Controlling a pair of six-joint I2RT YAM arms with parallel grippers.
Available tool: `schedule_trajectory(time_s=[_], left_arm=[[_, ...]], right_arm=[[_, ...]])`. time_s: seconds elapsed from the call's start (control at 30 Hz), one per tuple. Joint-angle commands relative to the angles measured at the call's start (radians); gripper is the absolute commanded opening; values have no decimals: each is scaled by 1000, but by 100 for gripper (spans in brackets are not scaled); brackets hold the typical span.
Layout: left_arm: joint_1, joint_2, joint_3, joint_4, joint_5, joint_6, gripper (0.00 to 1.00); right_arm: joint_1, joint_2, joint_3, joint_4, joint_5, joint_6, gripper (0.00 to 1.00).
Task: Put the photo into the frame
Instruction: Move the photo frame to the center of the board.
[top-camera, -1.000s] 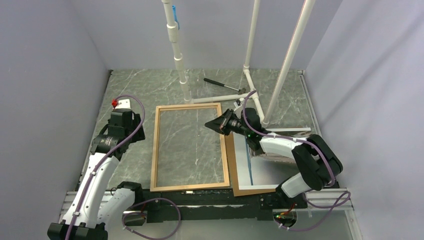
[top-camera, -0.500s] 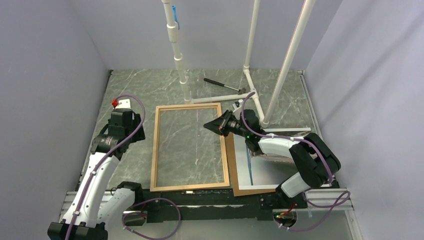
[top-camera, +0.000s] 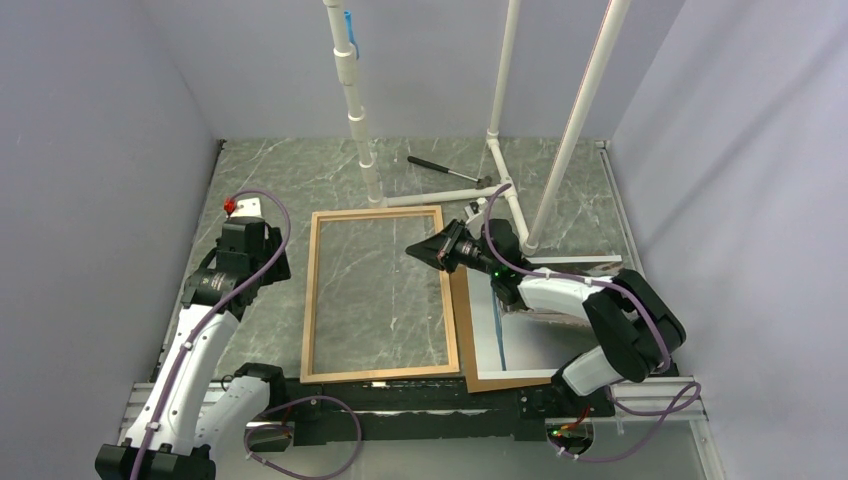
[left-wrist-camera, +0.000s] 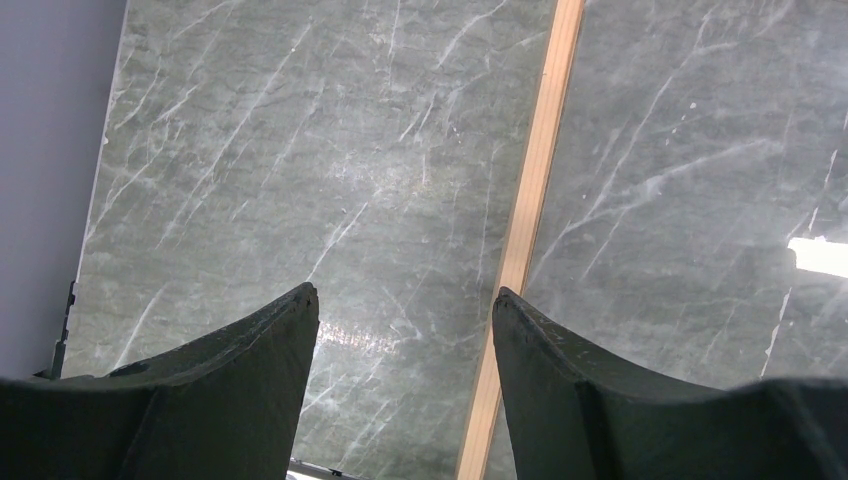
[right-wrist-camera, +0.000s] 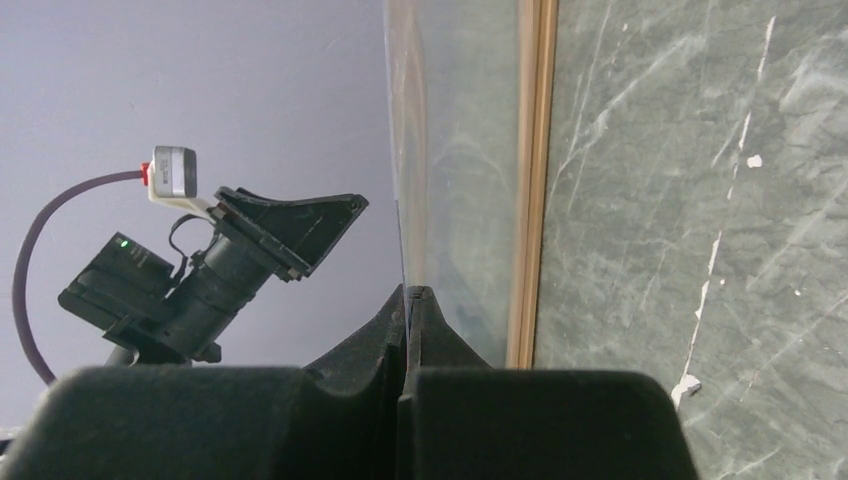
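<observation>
Top view: the frame (top-camera: 311, 300) lay flat at mid-tabletop (top-camera: 270, 180), long side running near to far, marble showing through its opening. The photo (top-camera: 520, 345) lay just right of the frame, image up with the blue stripe showing, on a brown backing board (top-camera: 505, 381); its far part was hidden under the right arm. The photo was outside the frame. The right gripper (top-camera: 425, 250) reached left over the frame's right rail near the far right corner, jaws pressed together. The left gripper (top-camera: 255, 255) stood left of the frame, apart from its left rail. A hammer (top-camera: 447, 170) lay at the far side, beside white pipe uprights (top-camera: 357, 100). Left wrist view: jaws wide and holding nothing, bare marble between them, the frame's tan rail passing just beside the right finger. Right wrist view: jaws shut tip to tip; could not tell whether anything thin was nipped between them. A tan frame rail ran straight away from the tips, a pale glossy band alongside it, marble on the other side. The left arm showed against the purple wall.
</observation>
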Motion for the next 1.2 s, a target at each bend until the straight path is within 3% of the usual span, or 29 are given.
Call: schedule_trajectory(time_s=[0.0,1.17], left_arm=[[6,3,4,25,-16,17,68],[6,16,4,24,-14,21,69]], right_arm=[[9,-49,10,56,13,21,0],[24,17,-52,58,-23,-4,0]])
